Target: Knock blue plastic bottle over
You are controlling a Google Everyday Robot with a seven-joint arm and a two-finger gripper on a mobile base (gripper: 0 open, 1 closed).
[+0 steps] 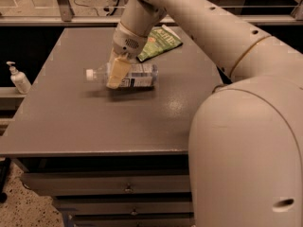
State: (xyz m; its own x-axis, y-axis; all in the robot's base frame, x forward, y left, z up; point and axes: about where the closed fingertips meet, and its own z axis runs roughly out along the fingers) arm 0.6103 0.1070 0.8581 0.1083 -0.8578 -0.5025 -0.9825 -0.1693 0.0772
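Note:
The blue plastic bottle (pixel 140 74) lies on its side on the grey table (pixel 94 122), a little behind the middle. Its white cap (pixel 89 73) points left and its blue-and-white label faces me. My gripper (pixel 116 74) comes down from the arm above and sits over the bottle's neck end, covering part of the clear body. I cannot tell whether it touches the bottle.
A green snack bag (pixel 159 41) lies behind the bottle near the table's back edge. A small white pump bottle (pixel 19 78) stands on a ledge off the left side. Drawers (pixel 128 188) run under the table front. My arm's large body (pixel 246 145) fills the right.

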